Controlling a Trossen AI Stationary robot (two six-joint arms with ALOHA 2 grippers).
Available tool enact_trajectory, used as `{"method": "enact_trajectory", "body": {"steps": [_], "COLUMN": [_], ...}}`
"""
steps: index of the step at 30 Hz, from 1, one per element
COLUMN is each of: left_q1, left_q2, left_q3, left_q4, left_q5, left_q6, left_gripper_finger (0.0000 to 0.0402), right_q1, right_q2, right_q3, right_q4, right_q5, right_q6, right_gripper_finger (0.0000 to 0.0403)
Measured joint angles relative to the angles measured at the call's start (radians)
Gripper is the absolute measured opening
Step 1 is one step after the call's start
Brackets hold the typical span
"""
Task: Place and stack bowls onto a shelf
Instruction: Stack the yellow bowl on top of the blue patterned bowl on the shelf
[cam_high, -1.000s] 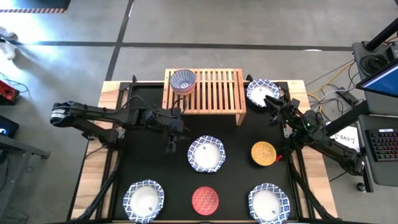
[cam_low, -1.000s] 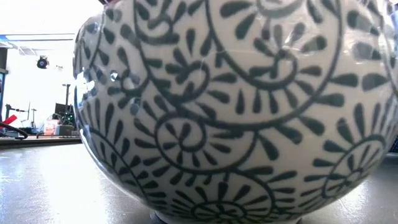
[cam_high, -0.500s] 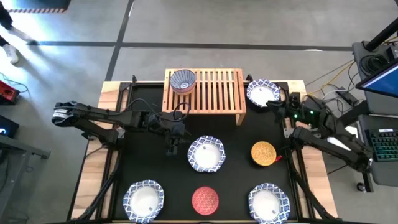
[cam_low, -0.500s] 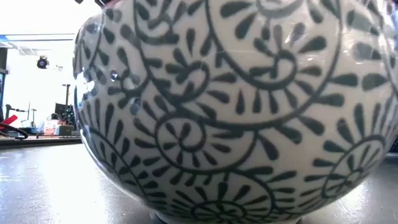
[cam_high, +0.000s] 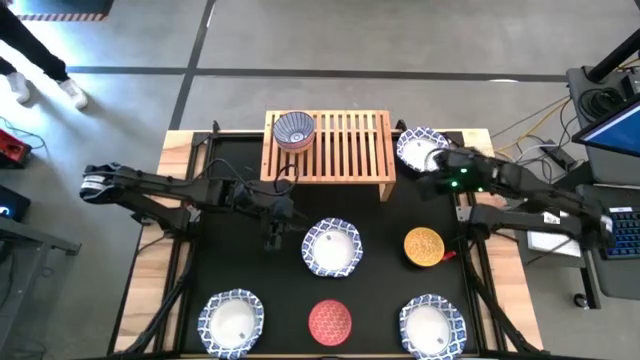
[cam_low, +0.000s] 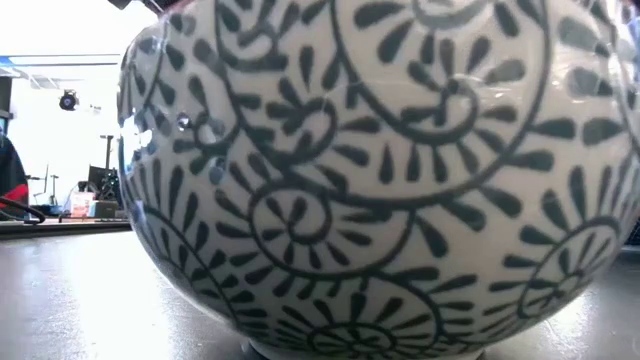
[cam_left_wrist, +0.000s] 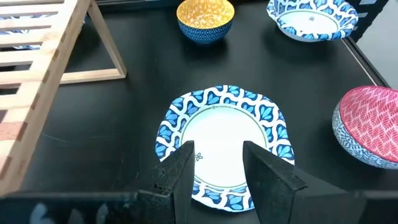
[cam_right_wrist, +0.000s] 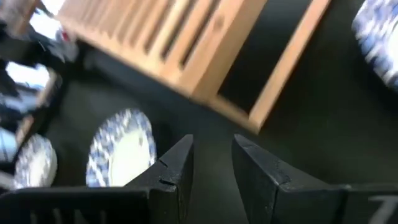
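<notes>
High view: left gripper (cam_high: 273, 236) sits just beside the centre white bowl (cam_high: 332, 247), on its left, nearer than the right gripper (cam_high: 432, 184), which hangs by the shelf (cam_high: 340, 148) leg; one small bowl (cam_high: 294, 129) is already on the shelf. Left wrist view: fingers (cam_left_wrist: 184, 174) part-open, empty, straddling the bowl's near rim; right wrist view: fingers (cam_right_wrist: 176, 168) also apart, empty. No readable writing anywhere.

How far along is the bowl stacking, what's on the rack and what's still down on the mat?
Done: one small blue bowl sits on the shelf. In hand: nothing. The left gripper is open and empty, facing the centre white bowl; the right gripper, also open and empty, is by the white bowl beside the shelf. Left: those two, the yellow bowl, red bowl and two front white bowls.
</notes>
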Motion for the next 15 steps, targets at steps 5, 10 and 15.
{"method": "enact_trajectory", "body": {"steps": [5, 10, 15], "left_q1": [0.000, 0.000, 0.000], "left_q2": [-0.027, -0.041, -0.038], "left_q3": [0.000, 0.000, 0.000], "left_q4": [-0.016, -0.030, -0.025], "left_q5": [0.000, 0.000, 0.000], "left_q6": [-0.005, 0.001, 0.011], "left_gripper_finger": [0.0119, 0.0119, 0.0119], "right_q1": [0.126, 0.276, 0.421], "right_q2": [0.119, 0.214, 0.289], "right_q3": [0.076, 0.122, 0.162], "right_q4": [-0.123, -0.188, -0.233], "right_q5": [0.001, 0.011, 0.009], "right_q6": [0.132, 0.339, 0.496], "right_gripper_finger": [0.0098, 0.0098, 0.0097]}}
